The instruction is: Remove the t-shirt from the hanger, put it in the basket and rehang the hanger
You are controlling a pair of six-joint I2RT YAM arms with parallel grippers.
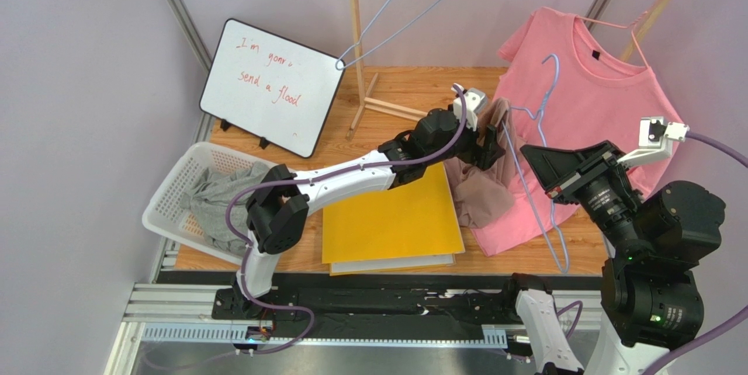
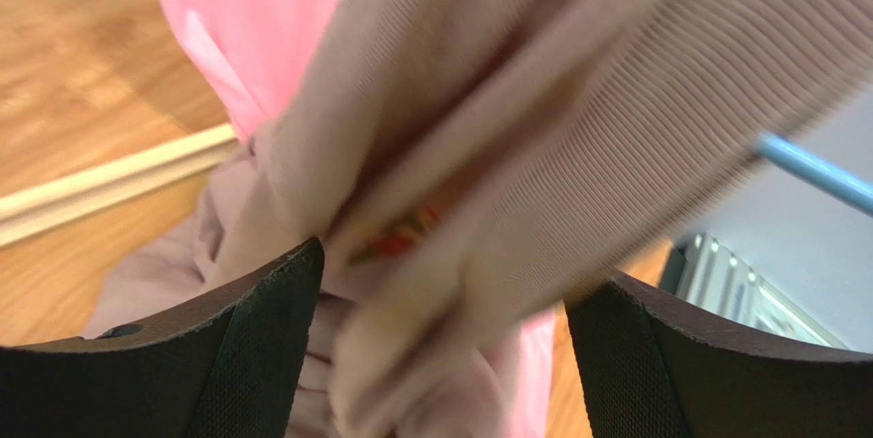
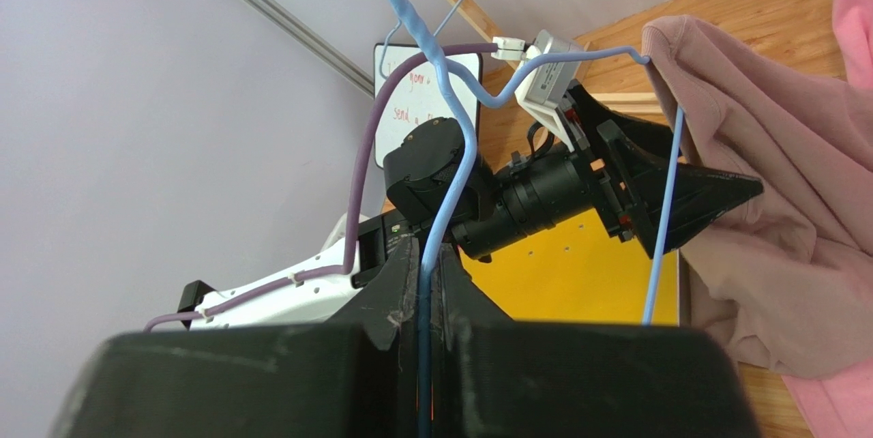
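A mauve t-shirt [image 1: 480,189] hangs bunched on one side of a blue wire hanger [image 1: 554,67] above the wooden table. My right gripper [image 1: 535,158] is shut on the hanger's wire, which runs up between its fingers in the right wrist view [image 3: 428,274]. My left gripper [image 1: 489,141] is at the shirt's upper edge. In the left wrist view its jaws stand wide apart [image 2: 441,285] with blurred mauve fabric [image 2: 492,100] between them. The right wrist view shows the shirt [image 3: 779,213] draped over the hanger's [image 3: 451,151] right shoulder.
A pink t-shirt [image 1: 597,95] hangs on a pink hanger at the back right, behind the mauve one. A yellow folder [image 1: 391,222] lies under the left arm. A white basket [image 1: 167,191] of grey clothes, a whiteboard [image 1: 270,86] and a wooden stand [image 1: 356,33] with a bare hanger stand left.
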